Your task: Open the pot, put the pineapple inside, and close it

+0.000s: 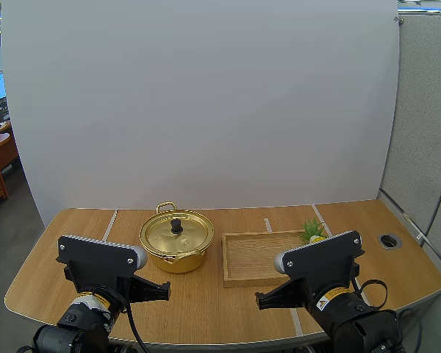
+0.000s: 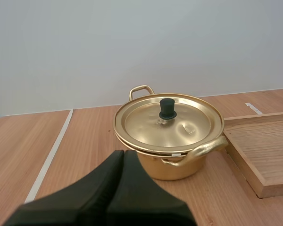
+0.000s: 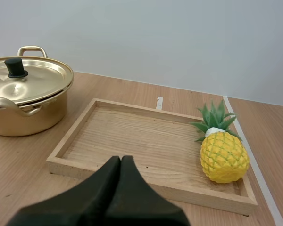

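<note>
Left gripper (image 1: 165,289) sits low over the near edge of the table (image 1: 66,250), fingers pressed together on nothing, aimed toward the pot (image 1: 175,250). Pot stands left of centre, lid (image 2: 179,125) on, w/ a small black knob (image 2: 167,108) in the middle.

Risk 1: the knob is small & looks smooth. An off-centre pinch could slip, or drag the pot along if the lid sticks. The lid surface looks a bit dented, so it may seat crooked on re-closing.

Risk 2: one pot handle points toward the tray (image 1: 250,257), just beside it. A lid set down carelessly could clip either.

Pineapple (image 3: 224,157) is in the tray's right end, looks tipped, leaves toward the back wall. It's rounded, so prob. rolls or squirts out of a pinch, esp. w/ the tray wall crowding one finger.

Right gripper (image 3: 120,159) is likewise clenched empty, near the tray's front wall. It needs to open before approach, else it just shoves the fruit.
</note>
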You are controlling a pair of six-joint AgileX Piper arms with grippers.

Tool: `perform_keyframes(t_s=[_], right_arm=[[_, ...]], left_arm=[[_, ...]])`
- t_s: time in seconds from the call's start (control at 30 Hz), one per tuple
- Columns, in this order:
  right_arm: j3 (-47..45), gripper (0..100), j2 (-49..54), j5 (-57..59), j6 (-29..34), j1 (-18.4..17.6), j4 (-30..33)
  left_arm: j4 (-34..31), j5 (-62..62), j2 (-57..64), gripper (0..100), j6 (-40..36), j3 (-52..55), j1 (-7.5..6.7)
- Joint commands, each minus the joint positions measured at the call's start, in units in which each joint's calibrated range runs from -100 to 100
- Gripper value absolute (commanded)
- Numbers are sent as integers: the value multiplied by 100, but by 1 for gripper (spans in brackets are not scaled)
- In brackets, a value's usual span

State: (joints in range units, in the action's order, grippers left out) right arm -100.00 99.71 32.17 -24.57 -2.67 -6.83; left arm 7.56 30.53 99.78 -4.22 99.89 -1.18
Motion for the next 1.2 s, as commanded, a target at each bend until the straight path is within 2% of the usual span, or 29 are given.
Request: perform_keyframes(t_s=[0.0, 0.93, 1.17], right_arm=[[0, 0, 29, -44, -7, 18, -28], [0, 0, 29, -39, -7, 18, -10], [0, 0, 29, -178, -24, 18, -13]], left_arm=[[-11, -120, 22, 0, -8, 11, 4], [-11, -120, 22, 0, 22, 11, 4], [-11, -102, 22, 0, 577, -46, 4]])
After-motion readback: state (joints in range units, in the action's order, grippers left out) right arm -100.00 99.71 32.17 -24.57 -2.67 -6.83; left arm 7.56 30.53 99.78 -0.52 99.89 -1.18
